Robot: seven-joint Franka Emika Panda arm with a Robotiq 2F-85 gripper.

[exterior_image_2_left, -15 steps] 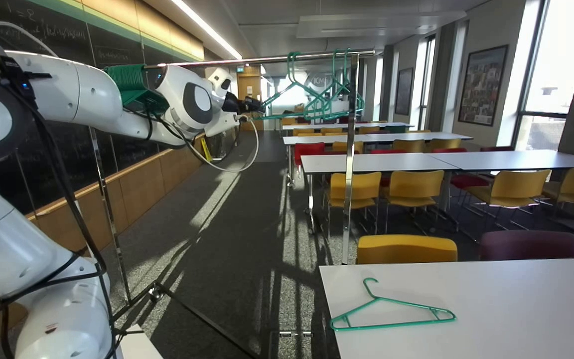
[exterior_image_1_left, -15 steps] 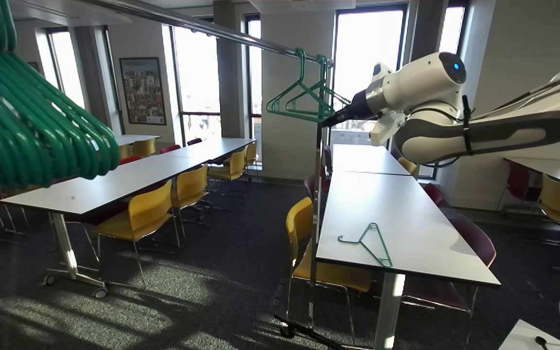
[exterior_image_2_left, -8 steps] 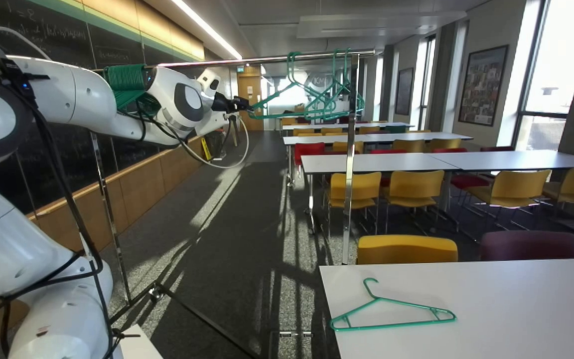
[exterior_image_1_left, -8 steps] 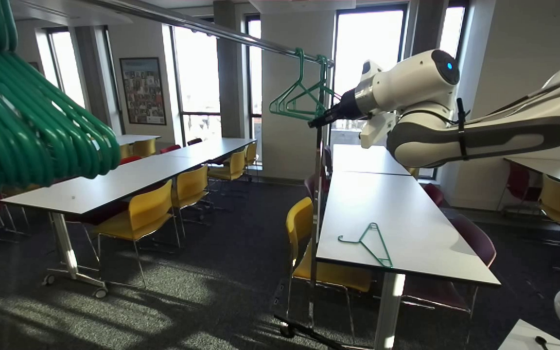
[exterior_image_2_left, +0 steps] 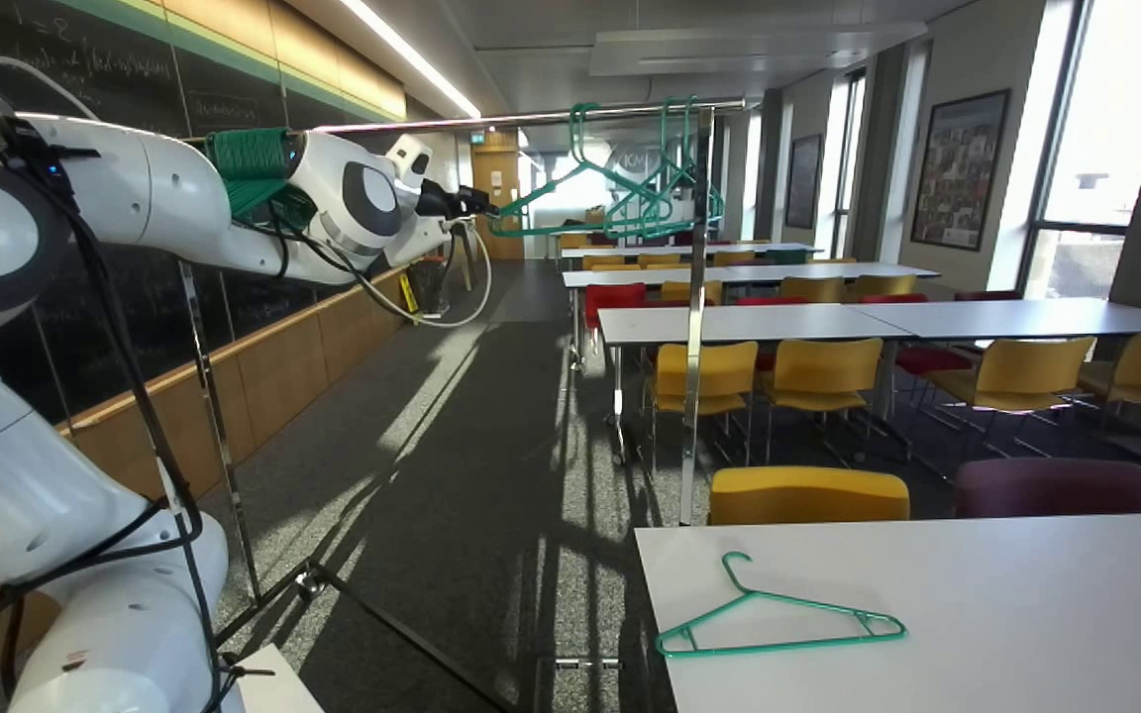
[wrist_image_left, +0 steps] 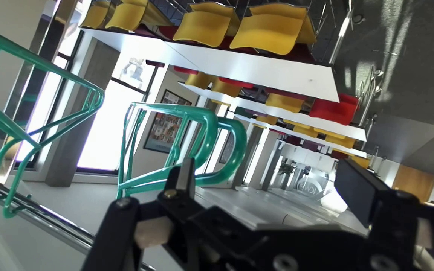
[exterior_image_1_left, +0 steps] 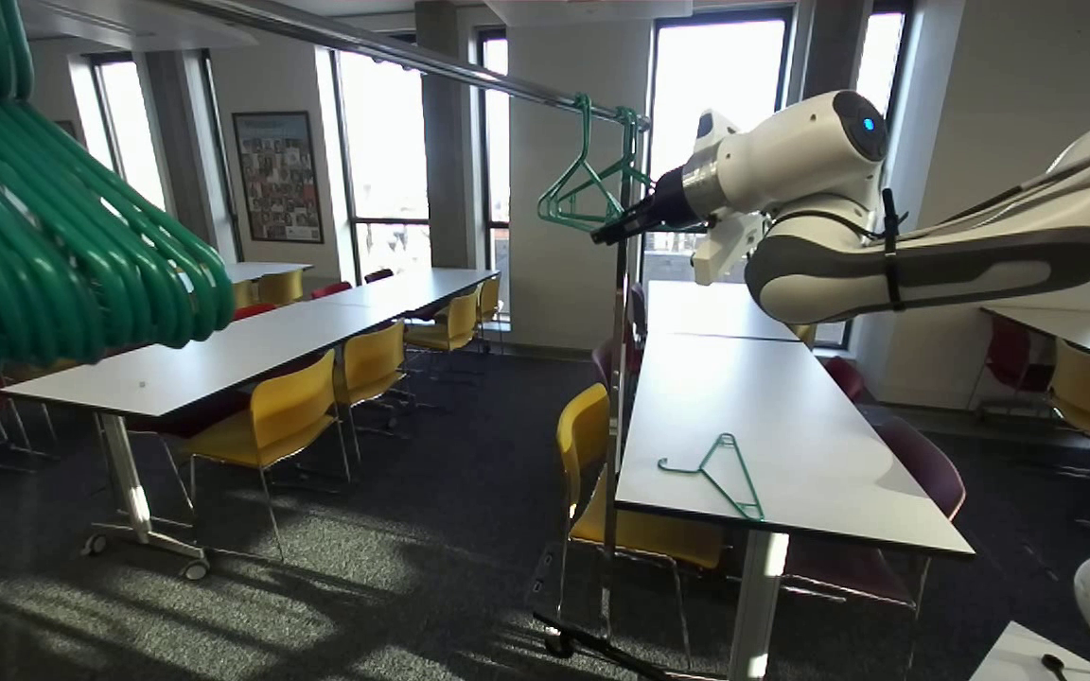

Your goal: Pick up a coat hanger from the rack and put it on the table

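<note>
In an exterior view the camera sits close to the hanger bunch [exterior_image_1_left: 81, 236], facing windows [exterior_image_1_left: 718, 76] over the short edge of the table [exterior_image_1_left: 829, 416]. In an exterior view it looks across the long edge by the yellow chair [exterior_image_2_left: 808, 495] toward a far door [exterior_image_2_left: 503, 163]. Both share the corner between these edges. The wrist view, upside down, faces that far end past the near gripper [wrist_image_left: 264, 171].

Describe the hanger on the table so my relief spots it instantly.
Find the tall metal rack, then the white table beside its upright. Near that table's end is a green coat hanger, triangular with a hook. Unlike the green hangers on the rack, it lies flat.
</note>
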